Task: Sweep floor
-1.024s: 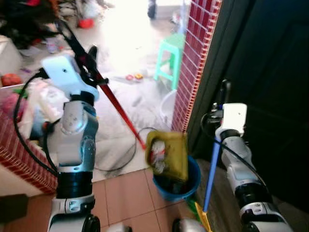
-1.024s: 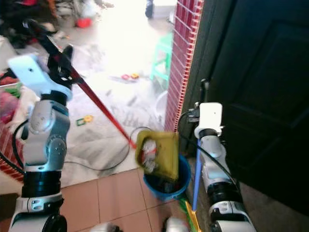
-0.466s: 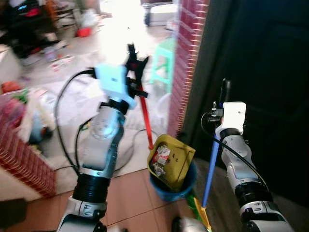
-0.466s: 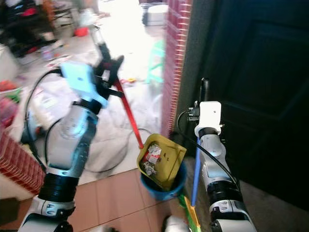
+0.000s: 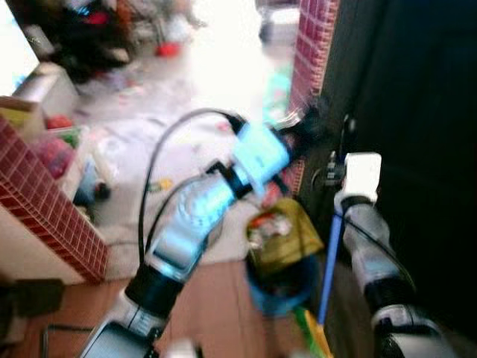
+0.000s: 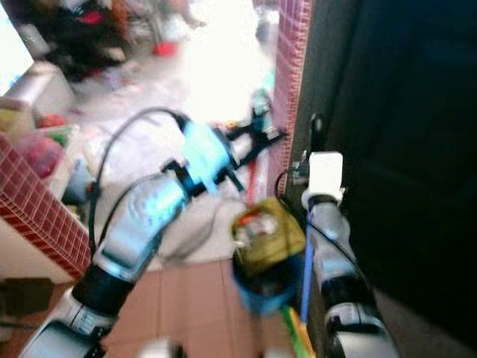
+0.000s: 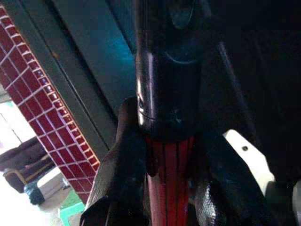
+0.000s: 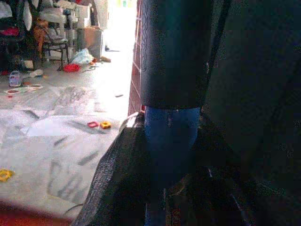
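Note:
My left gripper (image 5: 302,130) is shut on the red dustpan handle (image 7: 167,183), just below its black grip (image 7: 167,70); a finger (image 7: 120,165) presses on each side. The olive-yellow dustpan (image 5: 283,235), holding scraps of litter, hangs tilted over a blue bucket (image 5: 277,297). My right gripper (image 5: 344,134) is shut on the blue broom handle (image 8: 171,136) under its black grip (image 8: 174,52). The broom stands upright beside the bucket, its yellow-green head (image 5: 314,337) on the floor. The eye views are blurred.
A red tiled pillar (image 5: 313,45) and a dark door (image 5: 417,112) stand close on the right. A low red tiled wall (image 5: 52,216) is on the left. Beyond lies a sunlit floor with toys, bags and clutter (image 5: 89,45). A black cable (image 5: 160,156) loops off my left arm.
My left arm has swung right toward the pillar and door, carrying the handle with it; the dustpan has tipped over the bucket. The camera has shifted. The right arm holds still.

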Controlling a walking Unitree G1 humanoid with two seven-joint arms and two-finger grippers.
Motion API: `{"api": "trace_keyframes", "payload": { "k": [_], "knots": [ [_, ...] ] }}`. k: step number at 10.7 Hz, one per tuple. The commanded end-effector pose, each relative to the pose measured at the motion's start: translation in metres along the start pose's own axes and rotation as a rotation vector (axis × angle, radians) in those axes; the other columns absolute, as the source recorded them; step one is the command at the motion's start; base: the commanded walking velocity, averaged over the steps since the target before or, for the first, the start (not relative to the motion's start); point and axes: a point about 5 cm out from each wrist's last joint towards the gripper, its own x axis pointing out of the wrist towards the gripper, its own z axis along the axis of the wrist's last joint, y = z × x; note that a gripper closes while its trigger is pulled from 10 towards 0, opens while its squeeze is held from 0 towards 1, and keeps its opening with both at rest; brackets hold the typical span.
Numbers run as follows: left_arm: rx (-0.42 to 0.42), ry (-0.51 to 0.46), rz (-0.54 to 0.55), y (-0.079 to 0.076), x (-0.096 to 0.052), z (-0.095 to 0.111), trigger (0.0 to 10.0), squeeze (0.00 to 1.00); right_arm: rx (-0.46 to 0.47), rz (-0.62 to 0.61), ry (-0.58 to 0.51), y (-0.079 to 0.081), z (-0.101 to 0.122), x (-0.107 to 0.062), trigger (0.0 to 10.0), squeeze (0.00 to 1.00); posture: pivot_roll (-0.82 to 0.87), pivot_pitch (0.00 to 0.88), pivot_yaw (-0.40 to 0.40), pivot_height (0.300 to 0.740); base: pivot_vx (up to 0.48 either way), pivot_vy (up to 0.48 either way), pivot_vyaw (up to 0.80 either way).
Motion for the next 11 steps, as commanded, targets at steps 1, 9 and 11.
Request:
{"api": "trace_keyframes", "payload": {
  "k": [1, 9, 11],
  "knots": [
    [0.08, 0.096, -0.027, 0.005, -0.005, -0.012, 10.0, 0.0, -0.017, 0.007, -0.031, 0.001, 0.006, 0.003, 10.0, 0.0, -0.12, 0.0, 0.044, 0.74, 0.0, 0.0, 0.0],
    [0.055, 0.003, 0.023, 0.013, 0.002, 0.011, 10.0, 0.0, -0.028, 0.009, -0.027, -0.001, 0.005, 0.003, 10.0, 0.0, -0.13, 0.0, 0.036, 0.74, 0.0, 0.0, 0.0],
    [0.01, -0.033, 0.046, 0.026, 0.005, 0.025, 10.0, 0.0, -0.028, 0.009, -0.027, -0.002, 0.006, 0.005, 10.0, 0.0, -0.13, 0.0, 0.034, 0.74, 0.0, 0.0, 0.0]
  ]
}}
